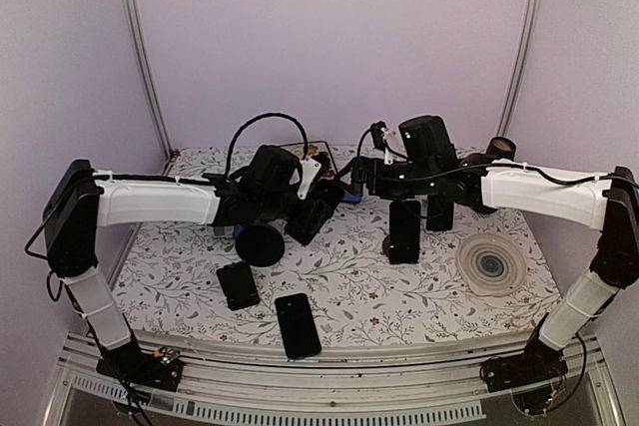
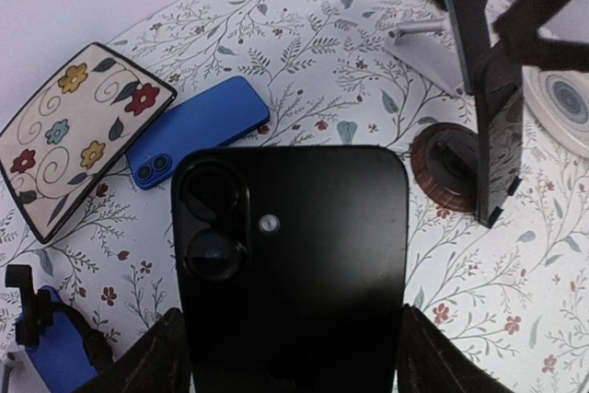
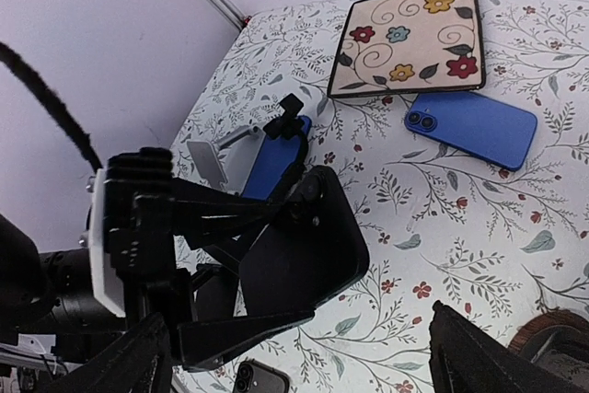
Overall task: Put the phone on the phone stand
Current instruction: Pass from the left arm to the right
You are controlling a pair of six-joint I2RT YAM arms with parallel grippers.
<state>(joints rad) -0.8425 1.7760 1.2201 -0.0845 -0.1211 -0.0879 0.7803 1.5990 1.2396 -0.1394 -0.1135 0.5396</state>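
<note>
The left gripper (image 2: 294, 361) has its jaws clamped on the lower end of the glossy black smartphone (image 2: 299, 260). The phone is raised off the flower-printed table (image 1: 349, 286) with its back up and its camera end pointing away from the jaws. The right gripper (image 3: 294, 338) has its jaws wide apart, with nothing between them, close by the round brown wooden stand base (image 2: 442, 167), to the phone's right. Bare cloth lies between phone and base. Beyond the camera end, a flat blue smartphone (image 2: 198, 131) lies just beside a square flowered plate (image 2: 74, 135) near the far edge. Two other black phones (image 1: 298, 324) lie towards the near edge.
</note>
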